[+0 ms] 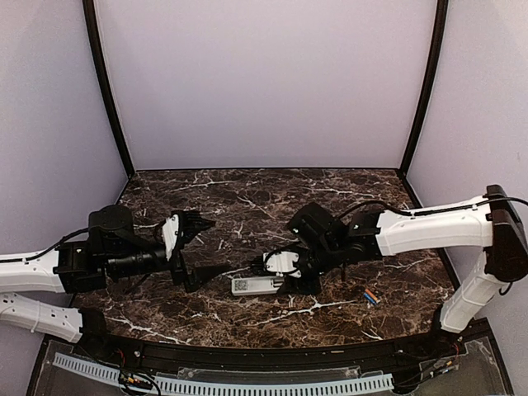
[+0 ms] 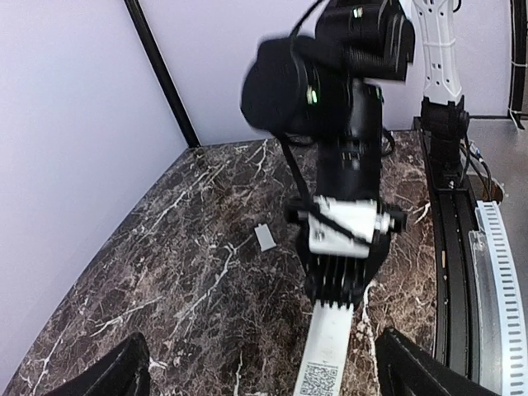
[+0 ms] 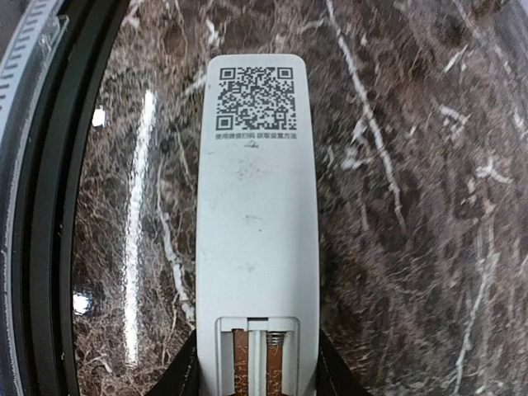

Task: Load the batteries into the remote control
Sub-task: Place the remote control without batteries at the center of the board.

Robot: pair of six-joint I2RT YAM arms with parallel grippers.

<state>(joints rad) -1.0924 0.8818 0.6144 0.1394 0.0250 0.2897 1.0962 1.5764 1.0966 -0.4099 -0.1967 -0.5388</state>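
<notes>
The right claw (image 3: 257, 367) was clenched on the remote control (image 3: 257, 206) at its battery end, holding it sticker-up near the middle of the surface (image 1: 247, 198) with the bay uncovered — likely steadying it for loading. The left claw (image 2: 262, 355) hung released and empty, facing it. The count: one remote, one pale-grey cover (image 2: 265, 237) set aside, two batteries (image 1: 371, 295) — blue and orange — lying by the right arm, not yet loaded.

You have a dark brown marble-patterned table (image 1: 247, 194) veined in white, walled by plain lilac panels (image 1: 264, 82) with black posts (image 1: 107, 91) at the back corners. A small flat pale-grey cover (image 2: 264, 238) lies by itself on the marble. A white slotted cable duct (image 1: 247, 385) runs along the near edge.
</notes>
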